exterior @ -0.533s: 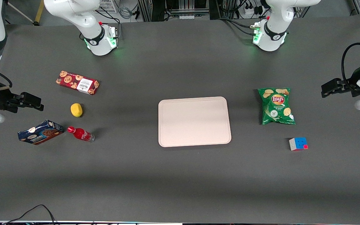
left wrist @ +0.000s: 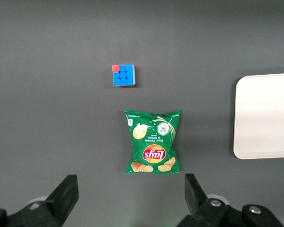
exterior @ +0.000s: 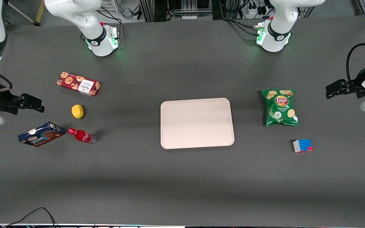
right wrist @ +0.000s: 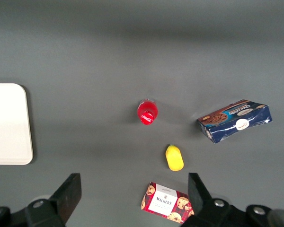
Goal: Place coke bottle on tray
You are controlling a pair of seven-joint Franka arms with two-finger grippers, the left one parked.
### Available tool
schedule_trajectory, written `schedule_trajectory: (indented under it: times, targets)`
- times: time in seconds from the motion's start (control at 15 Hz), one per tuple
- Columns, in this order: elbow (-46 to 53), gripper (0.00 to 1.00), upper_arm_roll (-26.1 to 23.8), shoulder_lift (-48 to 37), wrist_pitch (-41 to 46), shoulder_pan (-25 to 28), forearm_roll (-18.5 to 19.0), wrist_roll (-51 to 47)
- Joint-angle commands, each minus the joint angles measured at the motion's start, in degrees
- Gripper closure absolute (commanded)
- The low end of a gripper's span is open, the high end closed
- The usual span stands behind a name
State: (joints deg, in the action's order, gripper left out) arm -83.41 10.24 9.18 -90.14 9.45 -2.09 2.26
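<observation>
Progress toward the goal is judged to be nil: no part of the task is completed. The coke bottle (exterior: pixel 81 136) is seen upright on the bench (exterior: pixel 182 177), toward the working arm's end, just beside the blue biscuit box (exterior: pixel 41 134) and nearer to the front camera than the lemon (exterior: pixel 77 111). The red cookie box (exterior: pixel 78 83) is located farther from the front camera than the lemon. The tray (exterior: pixel 197 123) is positioned at the middle of the bench, well apart from the bottle, and nothing is carried on it.

The gripper (exterior: pixel 35 104) is held above the bench at the working arm's end, near the blue biscuit box but apart from every object. In the right wrist view its fingers (right wrist: pixel 71 191) are spread wide and released, with nothing between them; the bottle (right wrist: pixel 146 112) is viewed from above, its red cap facing the camera, with the lemon (right wrist: pixel 174 158) near it.

Remaining steps, by estimate: the gripper is to be brought over the bottle, lowered around it, closed, and the bottle is to be lifted, carried to the tray and set down within the rim. The chips bag (exterior: pixel 280 107) and the puzzle cube (exterior: pixel 302 145) lie toward the parked arm's end and are not expected to interfere.
</observation>
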Motion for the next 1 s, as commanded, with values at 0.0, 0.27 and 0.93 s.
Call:
schedule_trajectory:
  times: [0.0, 0.27, 0.93]
  targets:
    - [-10.42, 0.0, 0.13, -2.66, -9.31, 0.39, 0.94, -0.5]
    - [-17.04, 0.0, -0.04, -1.54, -18.47, 0.83, 1.12, 1.51]
    - [-31.46, 0.0, -0.57, 3.74, -40.11, 1.01, 3.14, 4.95]
